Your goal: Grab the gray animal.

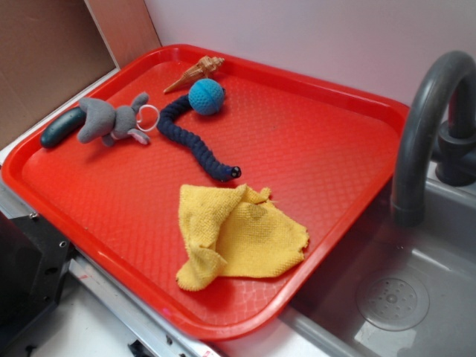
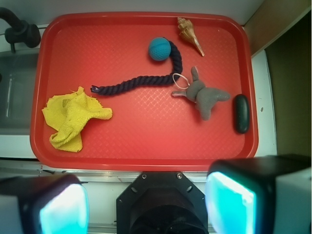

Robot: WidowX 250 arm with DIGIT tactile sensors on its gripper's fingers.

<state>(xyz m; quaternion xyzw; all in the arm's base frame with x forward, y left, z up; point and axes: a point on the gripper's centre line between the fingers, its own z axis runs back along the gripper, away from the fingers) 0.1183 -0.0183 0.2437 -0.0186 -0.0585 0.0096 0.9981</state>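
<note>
The gray animal (image 1: 110, 120), a small plush with floppy limbs and a white ring, lies on the red tray (image 1: 312, 149) near its far left corner. In the wrist view the gray animal (image 2: 204, 95) lies at the right of the tray (image 2: 146, 141). My gripper (image 2: 146, 202) is open and empty, high above the tray's near edge, its two pads (image 2: 229, 204) wide apart and well short of the animal. The gripper does not show in the exterior view.
A dark navy knitted snake (image 1: 195, 141), a blue ball, a dark teal capsule (image 1: 62, 126), a seashell (image 1: 197, 73) and a crumpled yellow cloth (image 1: 234, 234) lie on the tray. A sink (image 1: 401, 297) with a gray faucet (image 1: 424, 119) stands to the right.
</note>
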